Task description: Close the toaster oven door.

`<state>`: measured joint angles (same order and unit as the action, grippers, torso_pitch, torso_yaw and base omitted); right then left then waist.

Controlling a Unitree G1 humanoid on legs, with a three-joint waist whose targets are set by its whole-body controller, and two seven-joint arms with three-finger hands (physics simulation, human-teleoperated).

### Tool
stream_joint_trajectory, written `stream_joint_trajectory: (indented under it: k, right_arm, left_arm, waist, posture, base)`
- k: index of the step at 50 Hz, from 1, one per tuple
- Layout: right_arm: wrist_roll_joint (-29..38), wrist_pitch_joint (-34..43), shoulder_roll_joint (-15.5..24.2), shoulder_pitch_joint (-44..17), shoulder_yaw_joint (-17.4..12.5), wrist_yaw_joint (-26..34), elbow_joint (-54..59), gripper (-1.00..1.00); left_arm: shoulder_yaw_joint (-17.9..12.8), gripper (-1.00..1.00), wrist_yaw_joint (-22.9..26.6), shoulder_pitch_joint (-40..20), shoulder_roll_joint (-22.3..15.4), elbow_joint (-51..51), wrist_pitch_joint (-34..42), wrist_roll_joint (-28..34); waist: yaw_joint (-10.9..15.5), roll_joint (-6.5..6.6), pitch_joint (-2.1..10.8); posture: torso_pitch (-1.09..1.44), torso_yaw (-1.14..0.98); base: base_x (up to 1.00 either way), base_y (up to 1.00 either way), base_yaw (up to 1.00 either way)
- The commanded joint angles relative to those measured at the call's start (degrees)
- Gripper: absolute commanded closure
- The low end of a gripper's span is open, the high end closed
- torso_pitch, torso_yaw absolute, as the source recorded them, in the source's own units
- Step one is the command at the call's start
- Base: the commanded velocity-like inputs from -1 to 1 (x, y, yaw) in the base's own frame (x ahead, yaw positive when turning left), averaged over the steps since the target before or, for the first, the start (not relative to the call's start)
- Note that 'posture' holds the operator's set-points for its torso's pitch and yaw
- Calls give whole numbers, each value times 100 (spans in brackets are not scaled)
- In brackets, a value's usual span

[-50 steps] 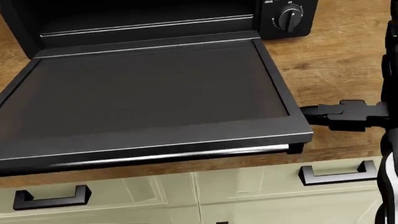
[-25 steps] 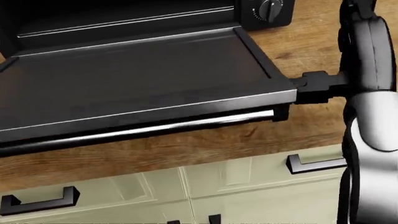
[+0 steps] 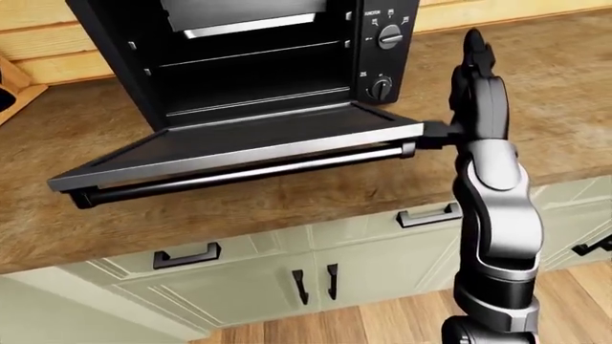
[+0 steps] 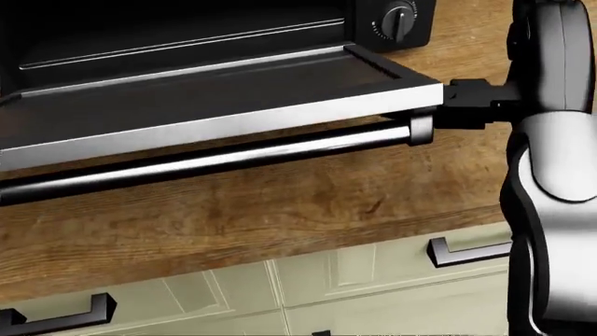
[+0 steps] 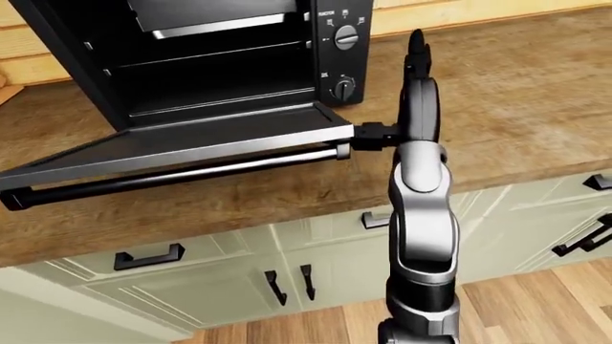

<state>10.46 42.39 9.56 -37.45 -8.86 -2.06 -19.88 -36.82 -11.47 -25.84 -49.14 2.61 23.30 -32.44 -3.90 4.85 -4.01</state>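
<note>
Looking at the toaster oven door (image 3: 258, 140) first, I found it hanging open off the toaster oven (image 3: 258, 57) near the top of the eye views, its free edge lifted a little off level, with the long bar handle (image 3: 239, 174) slung under that edge and clear of the wooden tabletop (image 3: 287, 208) below. Compared with a second before, when the head view looked down on a flat glass panel, the door had tipped up enough that I now saw its thin silver edge and the handle's underside; I judged the closing swing had begun but most of it remained. My right robot hand (image 4: 471, 103) sat at the door's right-hand corner, dark fingers touching the edge just beside the handle's end bracket; they looked drawn narrow against that corner, but I could not tell whether they truly pinched it or merely pressed from the side. The left robot hand showed in none of the views. The head view gave me that contact close up, along with one control knob (image 4: 399, 21), yet it cut off the oven cavity. The eye views supplied what it lacked: the open cavity with its racks, both knobs on the control panel, my whole right arm (image 5: 421, 215) rising from below, and the pale cabinet drawers (image 3: 316, 236) under the tabletop.
</note>
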Motion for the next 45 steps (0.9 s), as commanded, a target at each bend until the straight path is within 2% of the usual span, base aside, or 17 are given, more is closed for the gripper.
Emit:
stream_joint_trajectory:
  k: [1, 7, 19, 45]
  right_arm:
    - [-324, -416, -96, -365, 430, 167, -335, -100]
    - [-302, -420, -130, -494, 464, 86, -200, -100]
    - [-272, -500, -216, -649, 536, -43, 37, -100]
    - [-599, -393, -385, -1176, 554, -655, 568, -100]
  left_arm:
    - [-128, -100, 0, -106, -162, 138, -155, 19]
    - [-183, -100, 34, -69, -141, 11, -159, -40]
    - [-352, -100, -9, 29, -358, -264, -249, -262]
    - [-428, -100, -175, 123, -482, -382, -367, -211]
  waist:
    - [92, -49, 176]
    - [96, -41, 165]
    - [86, -7, 165]
    - [65, 59, 168]
  posture:
    - [0, 0]
    - [0, 0]
    - [0, 0]
    - [0, 0]
  base:
    - [0, 0, 0]
    - [0, 0, 0]
    - [0, 0, 0]
    - [0, 0, 0]
